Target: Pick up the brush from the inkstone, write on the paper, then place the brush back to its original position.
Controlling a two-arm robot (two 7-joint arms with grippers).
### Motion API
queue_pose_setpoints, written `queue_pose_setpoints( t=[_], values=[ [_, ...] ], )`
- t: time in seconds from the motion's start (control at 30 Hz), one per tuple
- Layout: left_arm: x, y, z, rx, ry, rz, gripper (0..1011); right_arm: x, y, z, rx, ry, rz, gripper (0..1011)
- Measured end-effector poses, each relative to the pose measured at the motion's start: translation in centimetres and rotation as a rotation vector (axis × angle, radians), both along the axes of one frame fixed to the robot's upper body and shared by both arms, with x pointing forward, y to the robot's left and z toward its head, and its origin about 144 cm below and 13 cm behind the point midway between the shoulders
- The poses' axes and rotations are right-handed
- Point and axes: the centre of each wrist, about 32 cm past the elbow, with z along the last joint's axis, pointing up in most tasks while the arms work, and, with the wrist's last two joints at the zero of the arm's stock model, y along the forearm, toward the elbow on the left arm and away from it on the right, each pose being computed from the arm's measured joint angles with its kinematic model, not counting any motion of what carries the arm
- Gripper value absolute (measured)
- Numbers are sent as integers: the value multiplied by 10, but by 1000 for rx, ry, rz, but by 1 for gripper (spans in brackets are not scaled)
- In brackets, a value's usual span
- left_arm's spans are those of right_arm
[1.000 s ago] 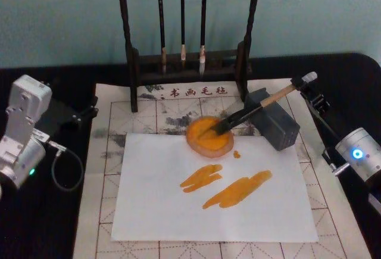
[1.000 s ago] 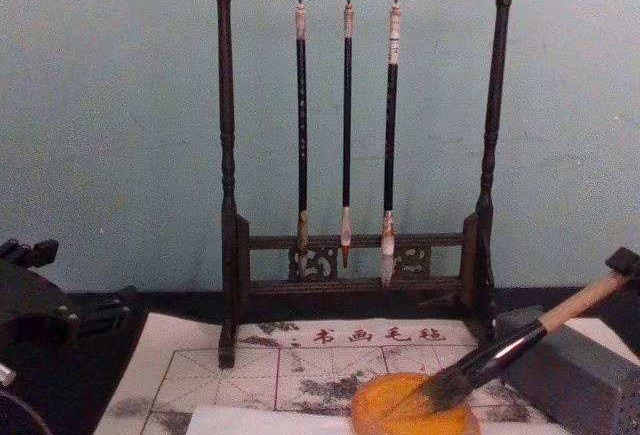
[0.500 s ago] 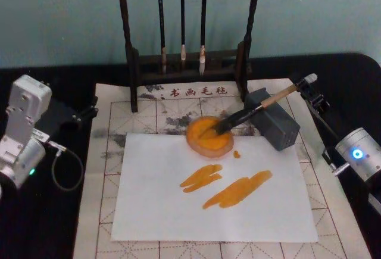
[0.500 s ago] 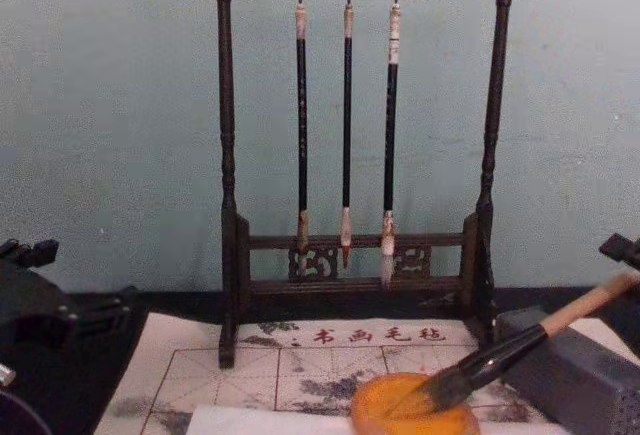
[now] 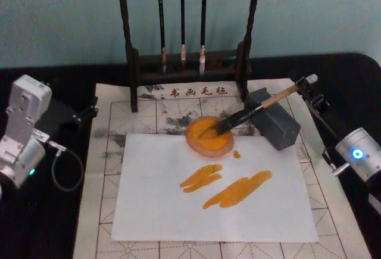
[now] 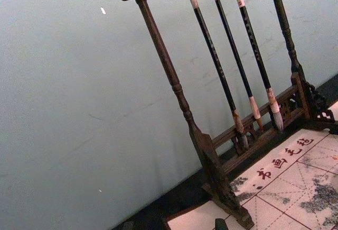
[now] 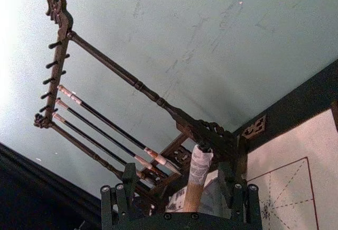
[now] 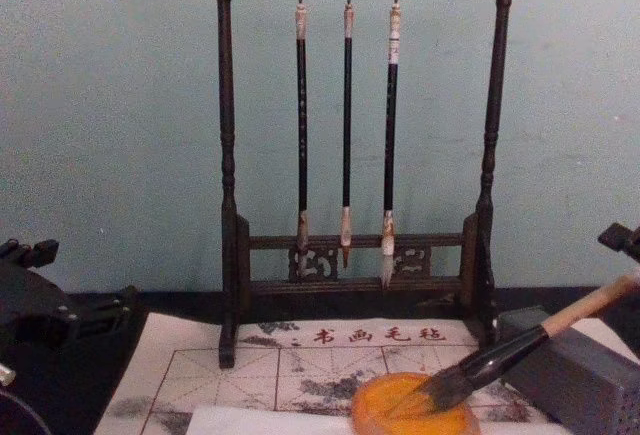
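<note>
Paper (image 5: 214, 187), plain white, lies nearest the robot on a beige mat (image 5: 107, 169) printed with a red grid, and carries 2 slanted orange strokes (image 5: 226, 186) near its middle. Just past the sheet's far edge sits a round orange dish (image 5: 209, 136), with a small orange spot on the paper beside it. The brush (image 5: 250, 111) rests with its dark bristle tip in that dish, its black lower section and tan handle slanting up and to the right across a grey block (image 5: 272, 119) that stands just right of the dish.

The right end effector (image 5: 305, 84) is at the handle's upper end, at the mat's far right corner; in the right wrist view its fingers (image 7: 117, 198) stand spread on either side of the wrapped handle top, apart from it. The right arm runs back down the right side of the black worktop (image 5: 351, 86).

The left end effector (image 5: 89, 111) is parked at the left edge of the mat, well apart from the paper; its fingers stand wide open.

Farthest off, a dark wooden rack (image 8: 228, 155) stands at the mat's far edge before a pale teal wall, with 3 thin black brushes (image 8: 347, 125) hanging from its top bar.
</note>
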Motion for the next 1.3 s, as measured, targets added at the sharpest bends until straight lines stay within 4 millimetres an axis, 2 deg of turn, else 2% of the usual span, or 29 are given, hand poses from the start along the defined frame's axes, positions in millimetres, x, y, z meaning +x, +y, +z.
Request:
queue_pose_setpoints(
  t=[0.67, 0.93, 1.3],
  values=[
    [0, 0, 0, 0, 0, 0, 1001, -2, -1, 1, -5, -8, -2, 1000],
    [0, 0, 0, 0, 0, 0, 1001, -16, -10, 7, -83, -44, -12, 1000],
    [0, 0, 0, 0, 0, 0, 1001, -48, -29, 11, -342, -126, -94, 1000]
  ],
)
